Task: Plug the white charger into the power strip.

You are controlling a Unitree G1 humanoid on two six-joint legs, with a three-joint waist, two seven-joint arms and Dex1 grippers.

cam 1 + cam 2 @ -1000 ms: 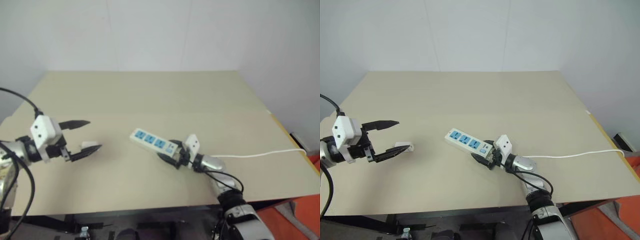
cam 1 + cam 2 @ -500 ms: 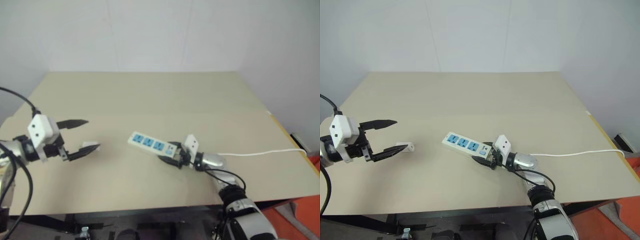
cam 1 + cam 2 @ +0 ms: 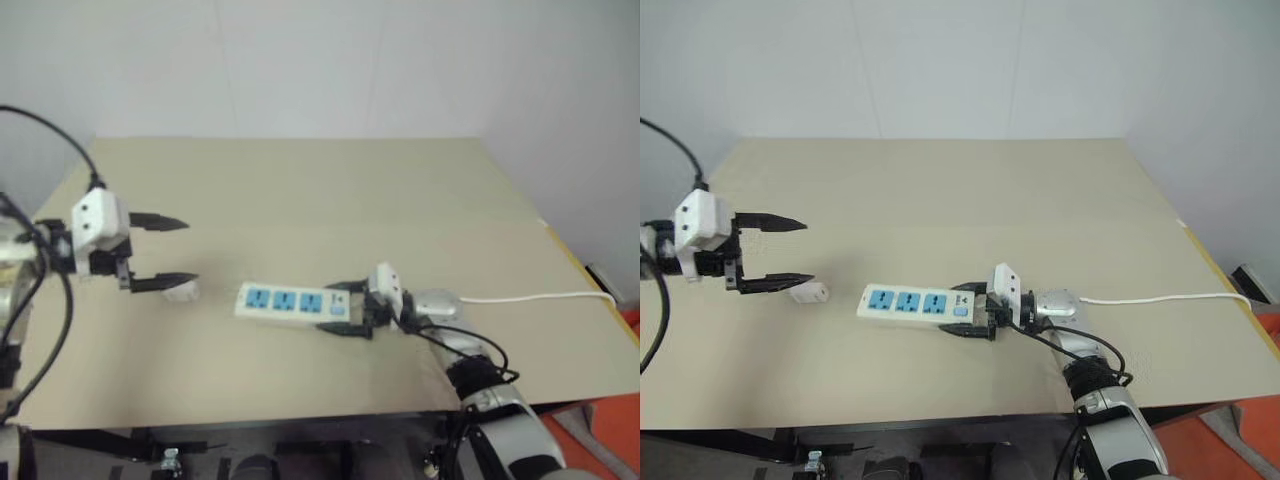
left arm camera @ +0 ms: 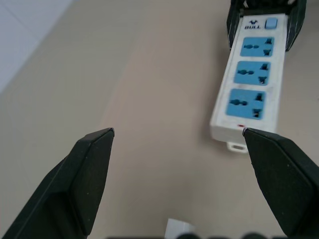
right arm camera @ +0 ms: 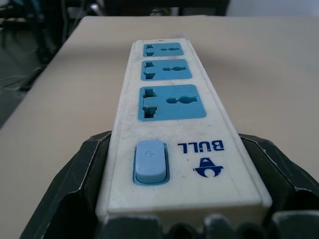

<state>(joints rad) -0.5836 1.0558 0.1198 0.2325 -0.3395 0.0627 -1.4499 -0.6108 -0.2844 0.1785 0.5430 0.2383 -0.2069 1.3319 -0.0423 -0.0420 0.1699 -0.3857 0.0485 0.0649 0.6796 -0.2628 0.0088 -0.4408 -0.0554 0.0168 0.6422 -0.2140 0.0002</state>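
The white charger (image 3: 808,293), small, light and rigid, lies near the table's (image 3: 1040,200) left edge below the left gripper's (image 3: 800,252) spread fingers; grasp its flat sides, while the right gripper's (image 3: 974,312) fingers clamp the stiff power strip's (image 3: 910,303) switch end.

My right fingers (image 3: 975,312) clamp the switch end of the white strip (image 3: 917,302), three blue outlets up, held just above the counter (image 3: 1040,210). The small white charger (image 3: 809,293) lies left, unplugged.
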